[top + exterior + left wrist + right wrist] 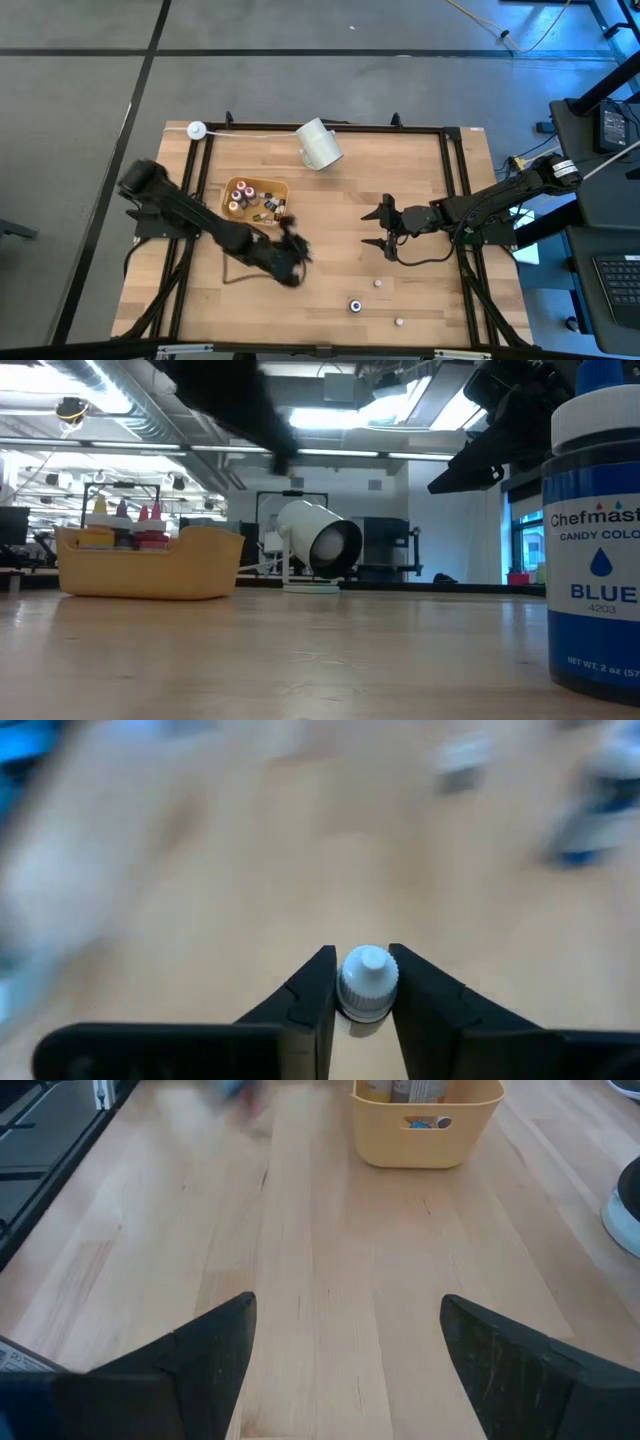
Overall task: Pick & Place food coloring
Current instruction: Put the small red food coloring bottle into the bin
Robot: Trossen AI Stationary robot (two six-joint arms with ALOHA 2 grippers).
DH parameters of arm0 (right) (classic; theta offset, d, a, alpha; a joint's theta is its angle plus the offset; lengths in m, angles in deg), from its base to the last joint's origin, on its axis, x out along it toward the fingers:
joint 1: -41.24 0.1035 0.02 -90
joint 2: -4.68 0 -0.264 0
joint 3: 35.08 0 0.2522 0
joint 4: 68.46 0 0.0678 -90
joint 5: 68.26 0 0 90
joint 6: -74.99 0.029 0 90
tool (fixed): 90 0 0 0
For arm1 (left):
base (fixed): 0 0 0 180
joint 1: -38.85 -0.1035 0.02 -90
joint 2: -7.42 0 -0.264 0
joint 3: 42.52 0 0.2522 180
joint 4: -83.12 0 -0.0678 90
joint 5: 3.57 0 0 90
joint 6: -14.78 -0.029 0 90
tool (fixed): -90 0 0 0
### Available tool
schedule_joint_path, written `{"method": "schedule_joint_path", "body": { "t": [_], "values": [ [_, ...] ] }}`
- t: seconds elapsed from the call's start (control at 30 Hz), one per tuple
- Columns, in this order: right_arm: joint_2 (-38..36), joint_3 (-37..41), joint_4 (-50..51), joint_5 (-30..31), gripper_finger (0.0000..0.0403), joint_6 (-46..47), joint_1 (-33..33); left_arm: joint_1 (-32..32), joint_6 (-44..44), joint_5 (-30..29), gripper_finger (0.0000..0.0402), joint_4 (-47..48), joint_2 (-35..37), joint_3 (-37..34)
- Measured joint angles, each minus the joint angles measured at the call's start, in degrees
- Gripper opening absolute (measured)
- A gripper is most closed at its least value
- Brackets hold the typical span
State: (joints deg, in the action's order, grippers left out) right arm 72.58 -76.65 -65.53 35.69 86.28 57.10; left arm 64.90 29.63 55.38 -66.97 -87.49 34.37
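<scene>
My left gripper [366, 990] is shut on a small food coloring bottle with a white cap [367, 982]. In the high view it shows blurred over the table's middle [292, 250], just near of the yellow tray [256, 198]. Several more food coloring bottles stand in that tray. Three loose bottles stand toward the near right: two white-capped ones [378, 283] [399, 322] and a blue one [355, 304], which looms large in the low view [598, 530]. My right gripper [386, 228] hangs open right of centre, with nothing between its fingers [345, 1360]. My left gripper pinches the little bottle between its two fingers, just below the white ribbed cap [366, 1005]. The cap end points back toward the wrist camera, between the fingertips. The bottle is clear of the table; its lower body is hidden between the fingers.
A big white lamp stands on its base at the far edge, its mouth showing in the low view [322, 545]. The tray [150, 565] [427, 1115] stands left of centre. Bare wood lies between the two grippers.
</scene>
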Motion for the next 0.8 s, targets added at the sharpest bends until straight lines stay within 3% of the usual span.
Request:
{"method": "schedule_joint_path", "body": {
  "t": [0.13, 0.23, 0.4, 0.8],
  "values": [
    [0.0, 0.0, 0.0, 0.0, 0.0316, 0.0, 0.0, -0.6, 12.4, -12.2, 0.0071, 17.5, 8.0, 0.0],
    [0.0, 0.0, 0.0, 0.0, 0.0316, 0.0, 0.0, -2.4, 23.5, -15.0, 0.0074, 28.5, 10.7, 0.0],
    [0.0, 0.0, 0.0, 0.0, 0.0316, 0.0, 0.0, -8.0, 36.0, -12.0, 0.0078, 39.0, 9.6, 0.0],
    [0.0, 0.0, 0.0, 0.0, 0.0316, -1.4, 0.0, -19.0, 35.9, 1.1, 0.0078, 38.7, -0.3, 0.0]
  ]
}}
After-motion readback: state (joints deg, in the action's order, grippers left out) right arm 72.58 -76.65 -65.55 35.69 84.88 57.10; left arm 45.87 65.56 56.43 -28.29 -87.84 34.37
